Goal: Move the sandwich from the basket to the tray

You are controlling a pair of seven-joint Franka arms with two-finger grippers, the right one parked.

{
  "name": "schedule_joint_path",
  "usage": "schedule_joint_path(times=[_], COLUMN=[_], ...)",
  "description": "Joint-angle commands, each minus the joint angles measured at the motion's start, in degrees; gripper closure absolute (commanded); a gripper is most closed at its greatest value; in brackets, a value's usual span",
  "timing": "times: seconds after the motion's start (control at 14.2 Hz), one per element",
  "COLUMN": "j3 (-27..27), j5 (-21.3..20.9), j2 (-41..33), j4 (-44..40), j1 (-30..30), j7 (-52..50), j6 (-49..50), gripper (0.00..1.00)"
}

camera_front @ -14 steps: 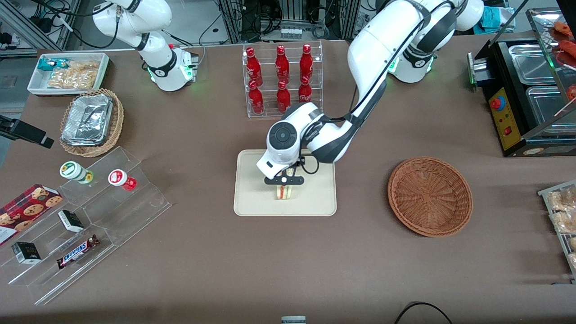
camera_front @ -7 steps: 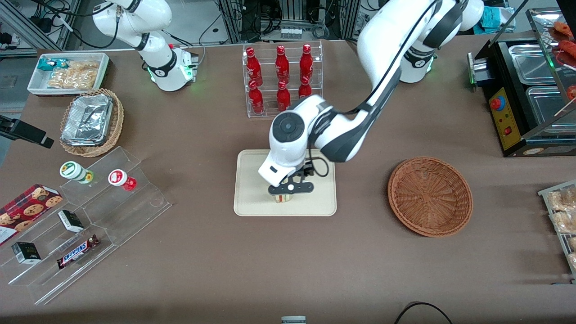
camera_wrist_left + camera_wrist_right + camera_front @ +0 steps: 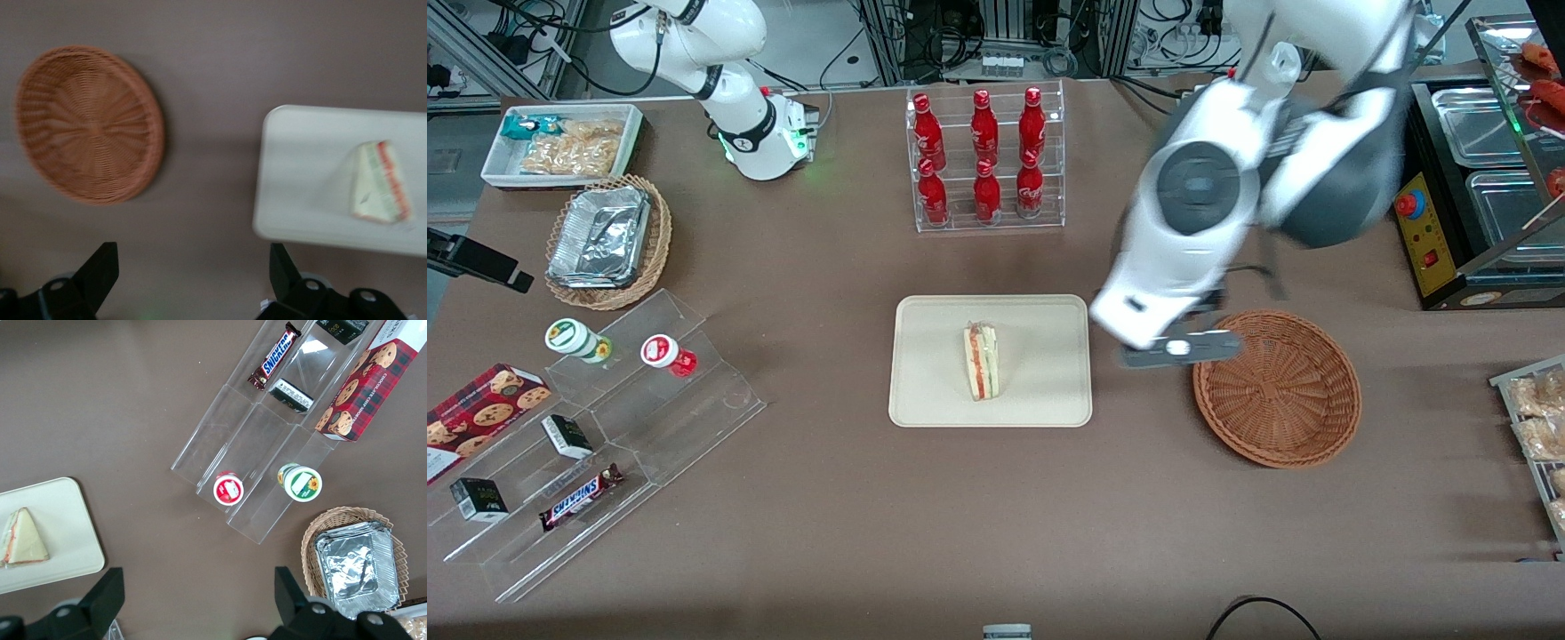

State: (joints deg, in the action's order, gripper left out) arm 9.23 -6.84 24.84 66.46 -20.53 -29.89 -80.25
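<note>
- The sandwich (image 3: pixel 981 361) lies on its side near the middle of the tray (image 3: pixel 934 391), its red and green filling showing along one edge (the clear wrap is hard to make out).
- Nothing touches the sandwich; the wrist view shows it alone on the cream surface (image 3: pixel 307 200), the wedge (image 3: pixel 380 181) sitting well inside the low rim.
- The tray rests flat on the brown table (image 3: pixel 827 533), between the acrylic step shelf (image 3: pixel 605 444) and the basket (image 3: pixel 1276 387).
- The basket, a reddish-brown wicker round, sits toward the working arm's end of the table, apart from the tray, with nothing in it (image 3: pixel 87 123).
- The gripper (image 3: pixel 1178 348) hangs above the table over the gap between tray and basket, overlapping the basket's rim in the front view.
- Its fingers (image 3: pixel 100 267) are spread wide apart, with bare table seen between them and nothing held.
- Farther from the front camera than the tray stands a clear rack of red bottles (image 3: pixel 985 156).
- Toward the parked arm's end are a tan wicker basket with foil containers (image 3: pixel 605 240) and a white bin of snacks (image 3: pixel 560 142).
- The step shelf carries two small cups (image 3: pixel 267 485), a candy bar (image 3: pixel 275 357) and small dark boxes, with a cookie box (image 3: pixel 363 380) beside it.
</note>
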Motion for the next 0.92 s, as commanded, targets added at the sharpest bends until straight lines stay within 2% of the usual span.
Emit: schedule_joint_path(times=[0.0,0.21,0.42,0.49,0.71,0.85], j3=[0.5,0.2,1.3,2.7,11.7,12.8], j5=[0.3,-0.3,0.5,0.5,0.6,0.4], j2=[-5.8,-9.1,-12.7,-14.5,-15.2,-15.4], j4=[3.2,3.2,5.1,7.4,8.5,8.9], j1=[7.8,13.5,19.1,21.2,27.4,26.9], j7=[12.0,14.9,17.7,20.1,20.0,19.8], j6=[5.1,10.5,11.5,10.8,10.7,10.7], gripper=[0.0,0.0,0.0,0.0,0.0,0.0])
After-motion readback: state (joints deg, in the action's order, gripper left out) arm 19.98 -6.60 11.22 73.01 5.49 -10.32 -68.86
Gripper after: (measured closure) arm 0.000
